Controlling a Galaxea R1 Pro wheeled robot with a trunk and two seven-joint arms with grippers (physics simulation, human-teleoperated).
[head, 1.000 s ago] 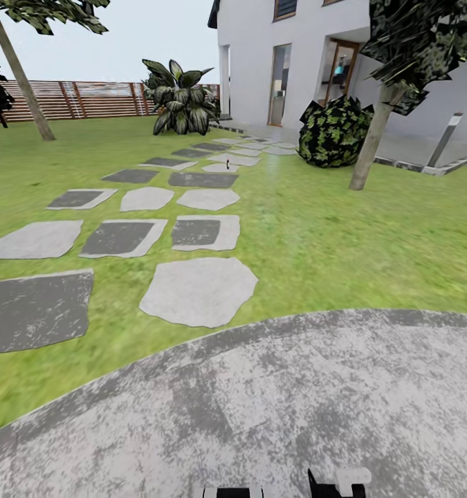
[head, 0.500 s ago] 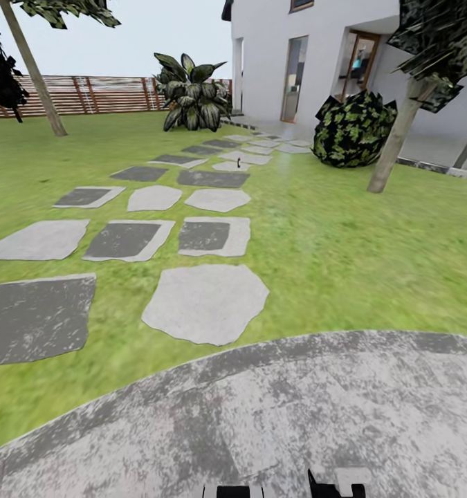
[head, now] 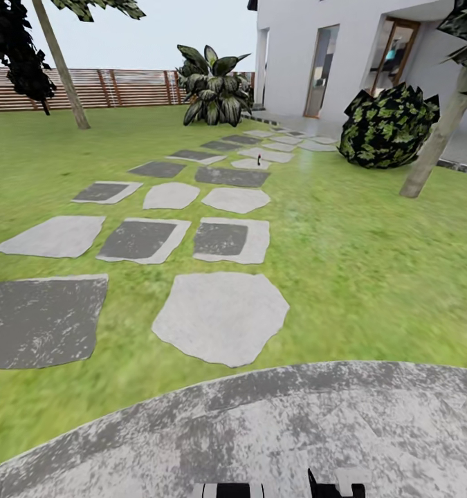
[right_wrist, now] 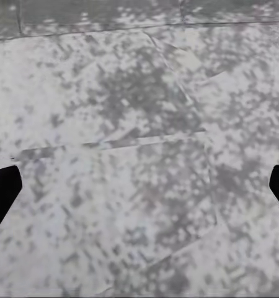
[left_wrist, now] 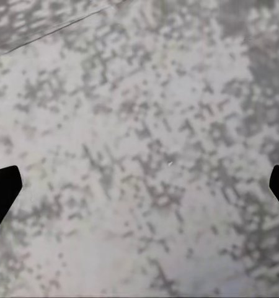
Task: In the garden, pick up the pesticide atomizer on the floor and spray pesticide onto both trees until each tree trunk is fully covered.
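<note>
The pesticide atomizer (head: pixel 259 161) is a tiny dark upright speck on a far pale stepping stone in the head view, well ahead of me. One tree trunk (head: pixel 61 68) leans at the back left by the fence. The other tree trunk (head: pixel 435 146) rises at the right, next to a round bush. In the left wrist view, my left gripper (left_wrist: pixel 139 186) is open, its dark fingertips (left_wrist: pixel 3 189) at the frame's edges over mottled grey paving. My right gripper (right_wrist: pixel 139 189) is open over the same paving, with nothing between its fingers.
A round grey paved patch (head: pixel 281 436) lies under me. Stepping stones (head: pixel 223 315) lead across the lawn (head: pixel 371 256) toward the white house (head: pixel 295 55). A broad-leaved plant (head: pixel 212 86) and a brown slat fence (head: pixel 129 86) stand at the back. The round bush (head: pixel 385 128) sits right.
The whole head view has shifted: stones, trees and house slid to the right and slightly closer, so the camera moved. Both grippers stay open over the paving.
</note>
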